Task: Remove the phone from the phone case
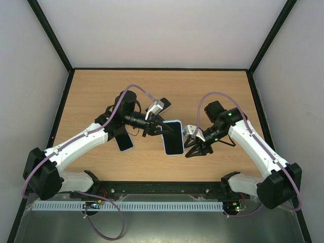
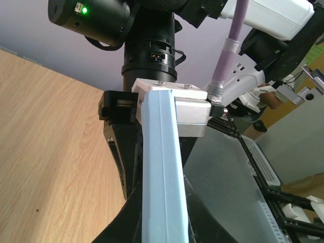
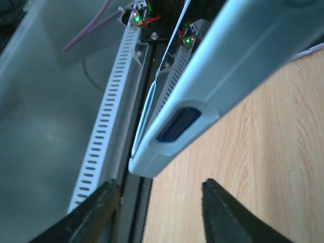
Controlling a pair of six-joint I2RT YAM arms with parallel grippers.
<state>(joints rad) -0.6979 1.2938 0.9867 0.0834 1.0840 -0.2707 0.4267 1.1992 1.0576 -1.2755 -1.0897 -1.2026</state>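
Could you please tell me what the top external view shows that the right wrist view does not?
Only the top view shows the left tool clamping the phone case at one corner, and another phone on the table under that arm. Only the right wrist view shows the case's side button close up and the right tool open, clear of the case. Both show the case and wooden table.

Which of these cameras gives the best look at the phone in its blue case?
The top external view: the whole cased phone shows, screen up. The left wrist view catches only its long blue edge; the right wrist view shows only an edge with a side button.
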